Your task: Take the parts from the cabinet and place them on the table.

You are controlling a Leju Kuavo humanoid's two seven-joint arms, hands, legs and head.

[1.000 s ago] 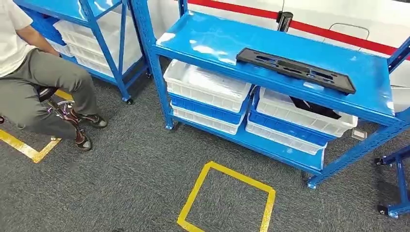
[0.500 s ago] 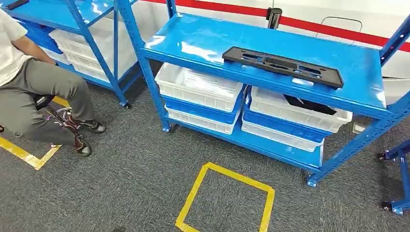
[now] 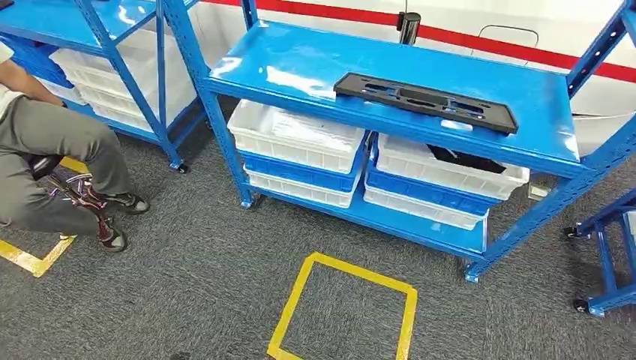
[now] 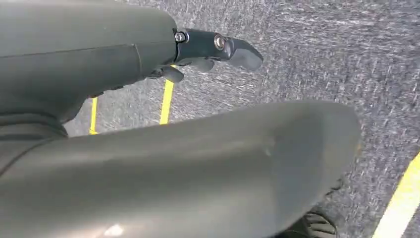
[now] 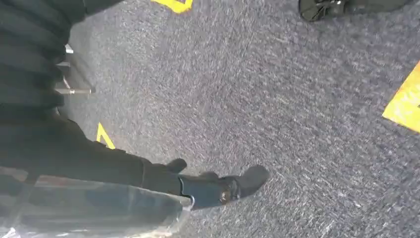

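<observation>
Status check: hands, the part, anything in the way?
Left hand and right hand hang empty over carpet. Black part lies on top shelf, untouched. Seated person at left, off the path.

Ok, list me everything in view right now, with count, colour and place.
rack: one in front, blue; parts of others at left and right edges
part: one, black, long, flat on the front rack's top shelf
bins: white and blue, stacked on the front rack's lower shelf; the right top bin holds something dark; more white bins in the left rack
floor square: one, yellow tape outline, on grey carpet before the rack
wall stripe: red, behind the rack
person: one, seated at left, grey trousers
left hand: dark, hanging over carpet, holds nothing
right hand: dark, hanging over carpet, holds nothing
</observation>
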